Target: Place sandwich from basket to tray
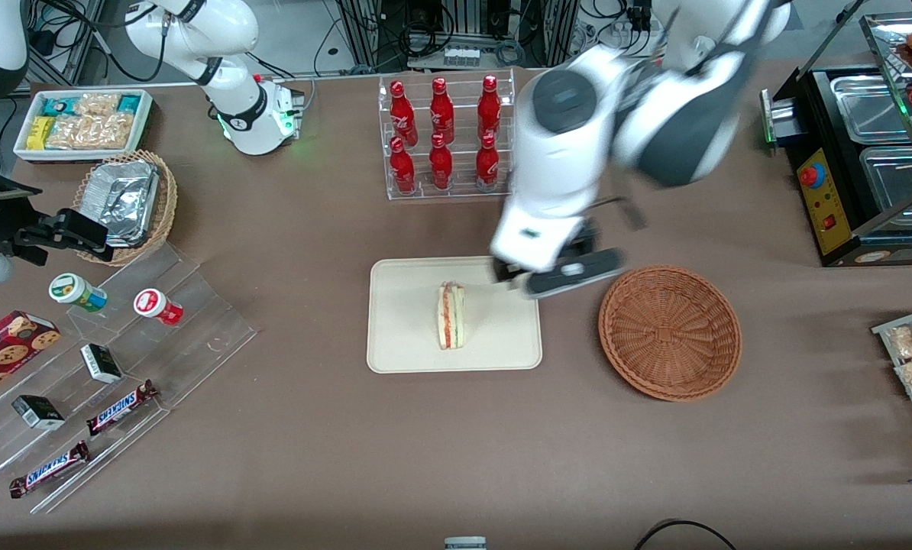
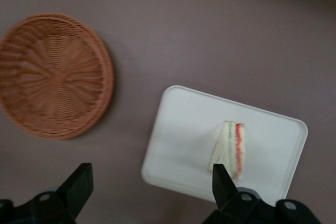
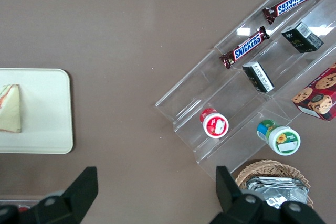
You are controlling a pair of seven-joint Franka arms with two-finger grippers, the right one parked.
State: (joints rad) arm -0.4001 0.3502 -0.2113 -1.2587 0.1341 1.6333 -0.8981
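On the flat cream-beige rectangular tray (image 1: 402,321) lay the small triangular wedge sandwich (image 1: 452,315) of pale bread, resting near the tray's middle with its long axis running from twelve to six o'clock in the front view. At about two o'clock from it hovered the black two-finger gripper (image 1: 559,275), fingers spread wide and holding nothing, above the tray's rim. Farther along at three o'clock sat the round reddish-brown wicker basket (image 1: 670,332), with nothing inside. The placing looked done; retreat seemed all that remained.
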